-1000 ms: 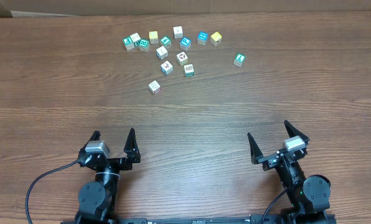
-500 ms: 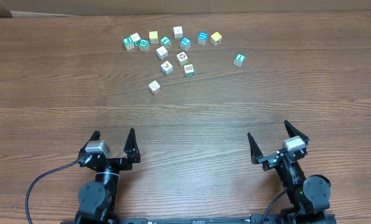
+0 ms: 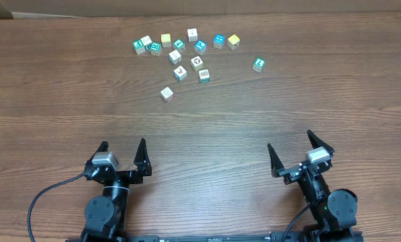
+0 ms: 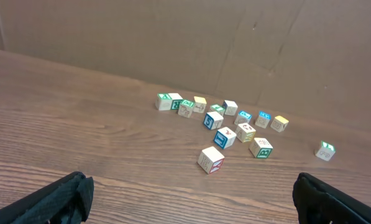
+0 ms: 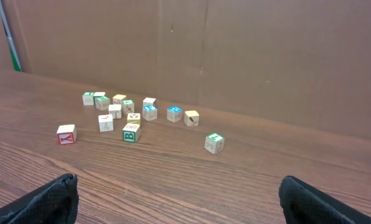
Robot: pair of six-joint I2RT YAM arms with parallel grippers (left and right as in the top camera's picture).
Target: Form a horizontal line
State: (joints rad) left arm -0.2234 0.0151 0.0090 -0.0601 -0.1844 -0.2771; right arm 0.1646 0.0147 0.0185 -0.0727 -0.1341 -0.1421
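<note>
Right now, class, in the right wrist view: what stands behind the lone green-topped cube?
Behind the lone cube lies bare wooden table, then an upright brown cardboard wall. The cube's rear faces and anything beyond the wall are hidden.

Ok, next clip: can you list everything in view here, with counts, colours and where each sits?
small wooden picture cubes: fifteen, whitish with teal, blue, green, yellow and red faces, loosely scattered at the table's far middle
green-faced cube: one of those, apart on the cluster's right
red-marked cube: one of those, nearest the robot
wooden table: one, brown, under everything
cardboard wall: one, brown, behind the table
black cables: two, near edge, one beside each arm
left gripper: one, black, open, empty, near edge
right gripper: one, black, open, empty, near edge
</note>
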